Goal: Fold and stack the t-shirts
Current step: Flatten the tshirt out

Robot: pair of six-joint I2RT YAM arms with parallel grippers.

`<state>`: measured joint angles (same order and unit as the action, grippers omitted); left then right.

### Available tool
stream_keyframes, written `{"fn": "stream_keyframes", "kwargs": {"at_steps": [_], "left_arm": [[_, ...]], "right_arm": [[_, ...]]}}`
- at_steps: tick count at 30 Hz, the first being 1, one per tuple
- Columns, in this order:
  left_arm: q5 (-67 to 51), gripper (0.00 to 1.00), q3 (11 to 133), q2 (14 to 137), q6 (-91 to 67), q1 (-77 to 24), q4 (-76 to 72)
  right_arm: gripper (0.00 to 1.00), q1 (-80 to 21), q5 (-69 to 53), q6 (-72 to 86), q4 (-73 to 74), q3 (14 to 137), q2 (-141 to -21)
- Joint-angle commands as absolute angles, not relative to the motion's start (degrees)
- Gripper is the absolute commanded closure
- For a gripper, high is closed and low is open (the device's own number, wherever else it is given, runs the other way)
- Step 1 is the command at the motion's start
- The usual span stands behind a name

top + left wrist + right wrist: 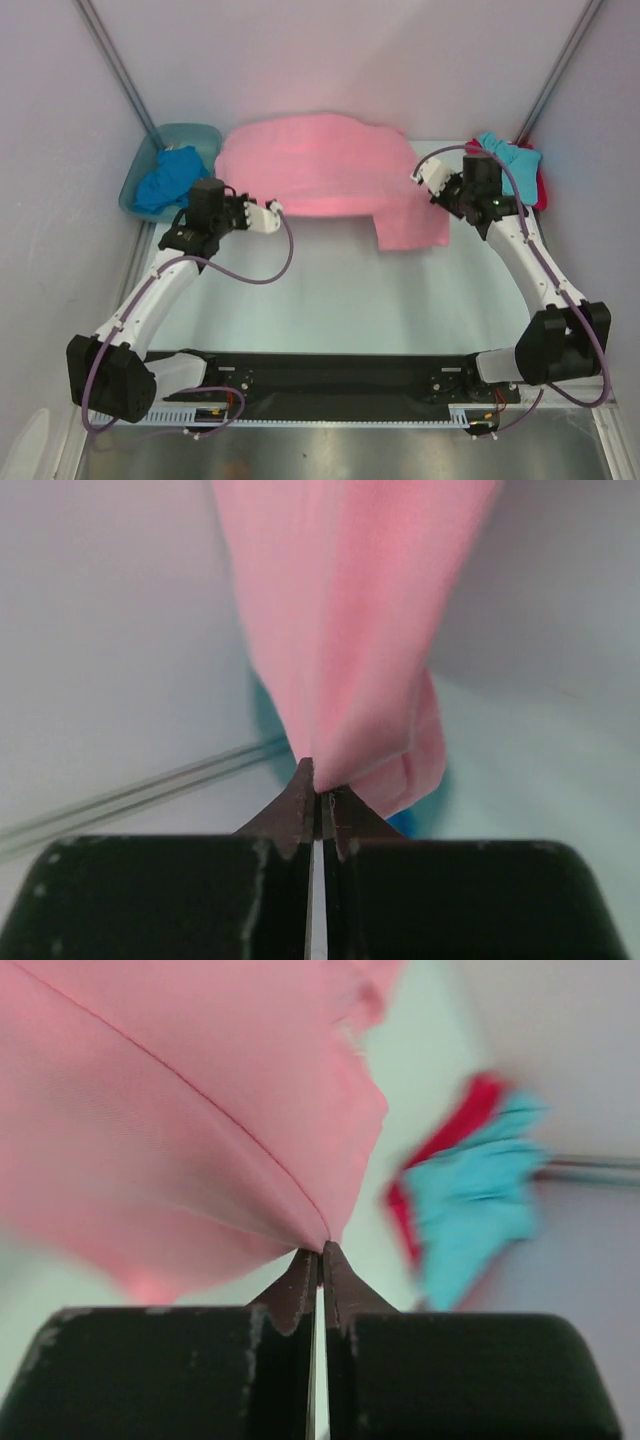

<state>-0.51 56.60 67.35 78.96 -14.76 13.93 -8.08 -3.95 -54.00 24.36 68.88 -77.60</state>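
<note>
The pink shirt (320, 165) is held spread over the far middle of the table (330, 290) — left gripper (274, 208) and right gripper (419, 173) each pinched tight on an edge, apparently to stretch it flat for folding.

Overhead rear view, close wrist views, pink t-shirt (320, 165) shared

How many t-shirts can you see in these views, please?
4: the pink t-shirt spread at the middle back; the royal blue t-shirt in the tub, left; the turquoise t-shirt atop the red t-shirt, right back. Others may lie hidden.
</note>
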Motion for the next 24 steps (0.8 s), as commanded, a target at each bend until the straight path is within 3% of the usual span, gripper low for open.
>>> {"fn": "stream_keyframes", "kwargs": {"at_steps": [1,8,13,15,16,17,18,19,20,21,23,24], "left_arm": [[-6.5,1.0,56.42,66.35,78.56,-13.8,41.19],[-6.6,0.99,65.82,76.01,80.34,-13.89,65.01],[-5.18,0.99,71.44,83.05,76.13,-14.41,70.84],[-5.88,0.93,72.59,84.9,75.33,-14.41,72.68],[-5.98,0.86,73.12,85.16,74.63,-14.41,72.42],[-6.15,0.66,73.3,85.17,74.62,-14.41,72.33],[-5.72,0.59,73.21,84.82,74.71,-14.41,71.99],[-5.54,0.51,72.69,84.64,74.88,-14.5,71.46],[-5.45,0.34,72.51,84.29,75.14,-14.59,70.85],[-5.01,0.27,72.25,84.11,75.23,-14.68,70.4],[-2.82,0.01,71.46,84.11,75.5,-15.03,69.44],[-1.86,0.0,71.37,84.11,75.32,-15.12,68.74]], "right_arm": [[1.0,-7.65,-10.89,-52.72,50.65,70.83,-79.7],[1.0,-6.15,-13.53,-54.23,67.23,78.21,-90.16],[1.0,-6.68,-14.5,-54.05,68.9,79.8,-91.41],[1.0,-7.21,-14.24,-54.05,69.52,79.81,-91.49],[0.99,-7.29,-13.89,-54.49,69.96,79.8,-91.41],[0.88,-7.38,-13.71,-54.75,70.22,79.72,-91.41],[0.75,-7.12,-13.19,-55.19,70.4,79.46,-91.23],[0.54,-7.12,-12.84,-55.54,70.23,79.28,-91.14],[0.44,-7.03,-12.57,-55.72,69.96,79.19,-91.06],[0.28,-6.77,-11.44,-55.37,69.35,79.02,-90.97],[0.2,-6.42,-10.11,-53.28,65.67,79.1,-90.53],[0.18,-6.24,-8.63,-52.74,64.35,79.28,-89.83]]}}
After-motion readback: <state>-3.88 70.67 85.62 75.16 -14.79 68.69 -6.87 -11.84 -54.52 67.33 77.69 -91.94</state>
